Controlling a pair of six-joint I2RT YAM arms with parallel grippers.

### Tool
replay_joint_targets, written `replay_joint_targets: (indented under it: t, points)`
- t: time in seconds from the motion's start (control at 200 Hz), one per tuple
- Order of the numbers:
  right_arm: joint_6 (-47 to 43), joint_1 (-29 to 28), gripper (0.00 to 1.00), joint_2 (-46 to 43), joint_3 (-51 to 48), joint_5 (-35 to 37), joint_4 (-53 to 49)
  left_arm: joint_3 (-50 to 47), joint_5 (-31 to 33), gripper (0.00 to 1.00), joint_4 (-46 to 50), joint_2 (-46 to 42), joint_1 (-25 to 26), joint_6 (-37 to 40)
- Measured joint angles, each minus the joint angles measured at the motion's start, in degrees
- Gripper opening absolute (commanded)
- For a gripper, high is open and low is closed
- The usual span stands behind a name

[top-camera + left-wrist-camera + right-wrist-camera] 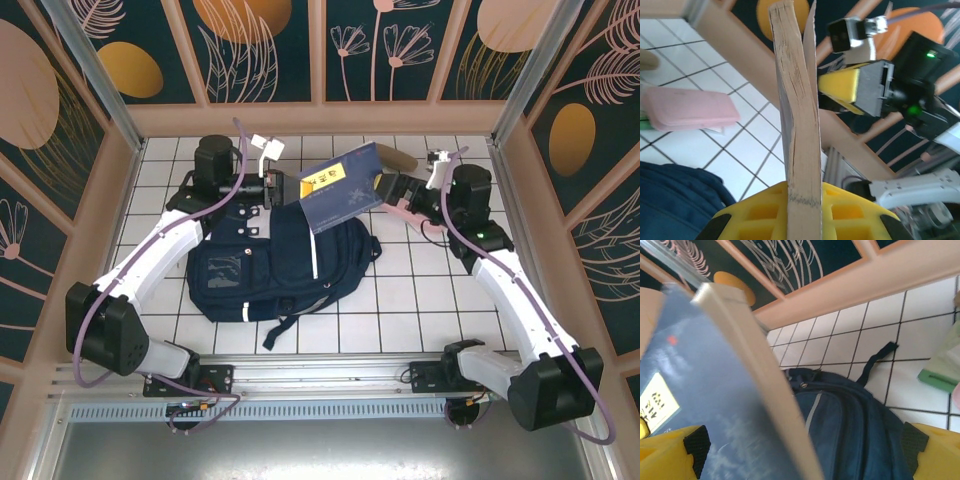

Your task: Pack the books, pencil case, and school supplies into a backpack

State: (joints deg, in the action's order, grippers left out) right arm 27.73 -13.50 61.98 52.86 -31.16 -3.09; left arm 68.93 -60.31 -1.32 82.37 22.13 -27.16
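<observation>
Yellow-padded left fingers [755, 215] are pinched tight on one edge of the blue book [340, 190]; in the left wrist view the page block runs straight up out of the pads. The book hangs tilted above the top end of the backpack [280, 270], well clear of the surface [420, 300].

Right fingers [662, 455] are spread wide. The book stands in the gap close to one pad, with the other pad well apart. My reading: they hold nothing.

Pencil case [690, 110] lies flat on the tiles beyond the backpack, near the right arm. Tan oval piece [395, 157] and green pack [940, 370] are close by it. None of these is packed yet.

Judgement: the step in hand is getting the book into the bag, held by the left arm for now, with the right about to grip it too. The bag mouth is hidden under the book from above, so I cannot tell whether it is open.

To do it well:
- Keep the right fingers around the book and close them on it before the left lets go.
- Move slowly, since the one-edge grip lets the book swing.
- Lead with the lower corner toward the bag mouth.
- Consider using the left fingers, once free, to hold the fabric lip open.
- Keep the sweep away from the pencil case.
</observation>
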Motion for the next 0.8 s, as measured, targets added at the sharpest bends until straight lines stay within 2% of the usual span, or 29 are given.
replay_joint_targets:
  t: [0.205, 0.365, 0.425, 0.656, 0.746, 0.801]
  points:
    - [3.96, 0.13, 0.95, 2.03, -0.09, -12.59, 1.18, -0.72, -6.47, 0.00, -2.32, 0.02, 0.00, 0.20]
    - [5.64, 0.13, 0.83, 1.27, -0.09, -18.18, 0.96, -1.33, -8.68, 0.00, -2.80, 0.50, -0.07, 0.22]
    - [5.68, 0.13, 0.75, 0.13, -0.09, -19.04, 0.22, -1.33, -9.33, 0.00, -2.97, 0.96, -0.04, 0.22]
    - [4.50, 0.13, 0.33, -6.47, -0.15, -19.74, -2.69, -1.36, -10.88, 0.00, -2.99, 2.45, -0.07, 0.81]
    - [3.96, 0.13, 0.29, -7.43, -0.33, -19.54, -3.43, -1.33, -11.41, 0.00, -2.99, 2.56, -0.04, 1.29]
    - [3.43, 0.13, 0.20, -7.45, -0.48, -19.45, -3.61, -1.33, -11.47, 0.00, -2.95, 2.56, -0.07, 1.68]
